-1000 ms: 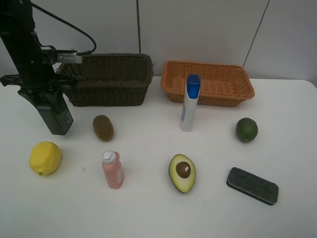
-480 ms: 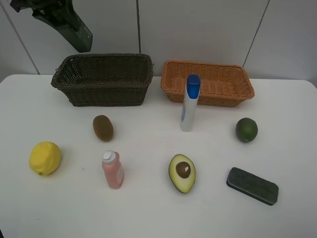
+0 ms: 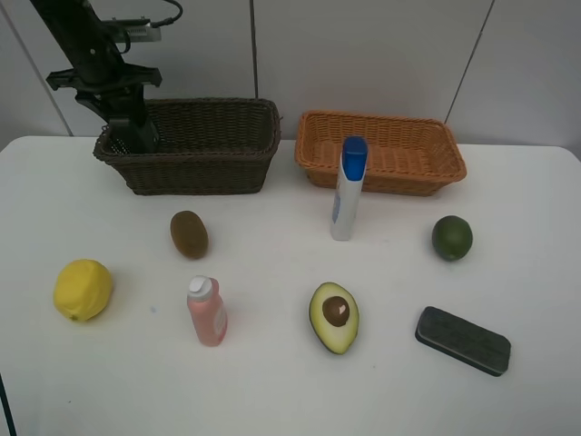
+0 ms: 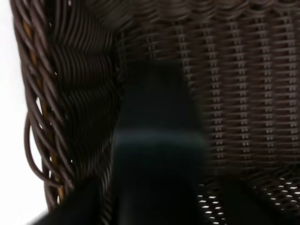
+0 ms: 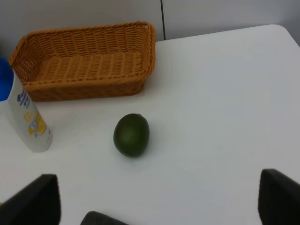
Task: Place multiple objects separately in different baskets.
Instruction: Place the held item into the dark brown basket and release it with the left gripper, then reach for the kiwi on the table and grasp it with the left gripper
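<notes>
Exterior high view, upper left: the dark green pump bottle (image 3: 136, 134), raised overhead moments ago, is being lowered by the left gripper (image 3: 123, 107) into the dark brown basket (image 3: 209, 173), so a first sorting is being completed, though its finger spread cannot be told.

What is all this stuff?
dark wicker basket: one, brown, back left
tan wicker basket: one, orange, back right
dark pump bottle: one, blurred, inside dark basket
white blue-capped bottle: one, upright before tan basket
kiwi: one, brown, before dark basket
lemon: one, yellow, far left
pink bottle: one, upright, front left
halved avocado: one, green, front centre
lime: one, green, right
rectangular block: one, dark, front right
left end effector: one, black, in dark basket
right end effector: one, black, open, overlooking lime
</notes>
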Tool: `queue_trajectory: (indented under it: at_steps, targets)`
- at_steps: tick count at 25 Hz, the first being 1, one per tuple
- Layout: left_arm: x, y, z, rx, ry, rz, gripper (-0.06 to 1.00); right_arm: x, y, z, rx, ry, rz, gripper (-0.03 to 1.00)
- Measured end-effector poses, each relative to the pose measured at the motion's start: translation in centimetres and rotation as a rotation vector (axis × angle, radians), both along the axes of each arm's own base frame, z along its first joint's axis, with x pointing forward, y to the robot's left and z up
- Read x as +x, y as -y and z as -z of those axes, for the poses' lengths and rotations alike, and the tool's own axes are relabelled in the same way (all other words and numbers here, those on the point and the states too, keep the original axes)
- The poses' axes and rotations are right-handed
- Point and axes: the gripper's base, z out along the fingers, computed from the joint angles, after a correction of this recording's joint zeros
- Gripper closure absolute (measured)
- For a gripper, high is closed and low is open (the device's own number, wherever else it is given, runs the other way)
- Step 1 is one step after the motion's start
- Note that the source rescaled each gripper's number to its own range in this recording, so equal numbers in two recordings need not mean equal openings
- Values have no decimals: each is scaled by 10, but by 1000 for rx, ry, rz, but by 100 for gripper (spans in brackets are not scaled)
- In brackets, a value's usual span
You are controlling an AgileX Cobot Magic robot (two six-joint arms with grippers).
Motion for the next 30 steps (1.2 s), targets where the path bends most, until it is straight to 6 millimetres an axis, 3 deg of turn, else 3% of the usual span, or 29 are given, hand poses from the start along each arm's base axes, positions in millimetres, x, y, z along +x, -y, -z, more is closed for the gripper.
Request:
queue_trajectory:
  at_steps: [1, 2, 4, 8, 12, 15, 18, 21, 24, 27, 30]
  targets:
    - [0, 0, -2, 0, 5, -1, 19, 0, 0, 0, 0, 0, 0, -3]
    - [0, 0, -3, -1, 7, -3, 7, 0, 0, 0, 0, 0, 0, -3]
    - [-1, 0, -3, -2, -1, -12, -2, 0, 0, 0, 0, 0, 0, -3]
    - [-2, 2, -10, -28, 7, -65, -6, 0, 0, 0, 0, 0, 0, -3]
    - [-10, 13, -40, -105, 52, -78, -6, 0, 0, 0, 0, 0, 0, -3]
    - [-32, 29, -67, -118, 67, -65, -6, 0, 0, 0, 0, 0, 0, -3]
    - [-71, 49, -78, -126, 5, -68, -6, 0, 0, 0, 0, 0, 0, -3]
    - [-114, 67, -71, -117, -95, -68, -6, 0, 0, 0, 0, 0, 0, -3]
    - [-147, 87, -49, -85, -215, -62, -6, 0, 0, 0, 0, 0, 0, -3]
    - [-168, 107, -22, -53, -289, -41, -6, 0, 0, 0, 0, 0, 0, -3]
    - [-174, 125, -8, -59, -260, -36, -6, 0, 0, 0, 0, 0, 0, -3]
